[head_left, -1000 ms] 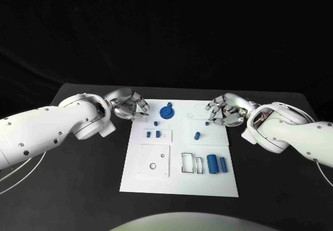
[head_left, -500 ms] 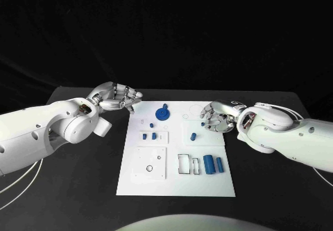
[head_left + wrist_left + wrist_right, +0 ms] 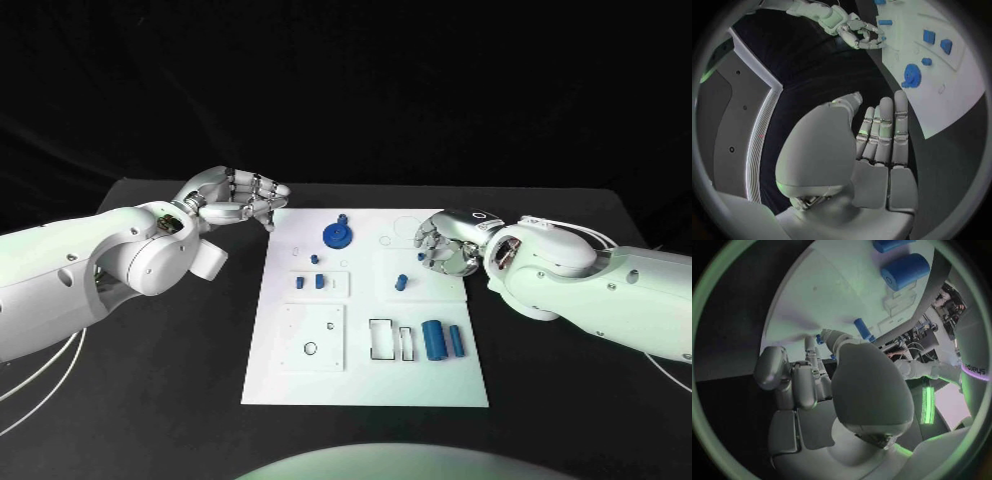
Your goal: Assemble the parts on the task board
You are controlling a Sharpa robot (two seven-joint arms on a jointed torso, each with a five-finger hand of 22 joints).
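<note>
While blue parts (image 3: 431,341) lie on task board (image 3: 433,385), both robot hands empty, fingers apart.

Far right corner of white rectangular task board (image 3: 433,380) covered by silver many-fingered right hand (image 3: 444,243) in head view. Small blue part (image 3: 423,255) beside that hand partly hidden; shape not discernible. Contact between right hand's fingertips and board not resolvable in any view. Large blue cylinder (image 3: 905,270) clear of palm and circle rim in right wrist view. Blue gear-shaped part (image 3: 911,76) blurred in left wrist view; teeth indistinct. Printed outlines on board too small to read.
</note>
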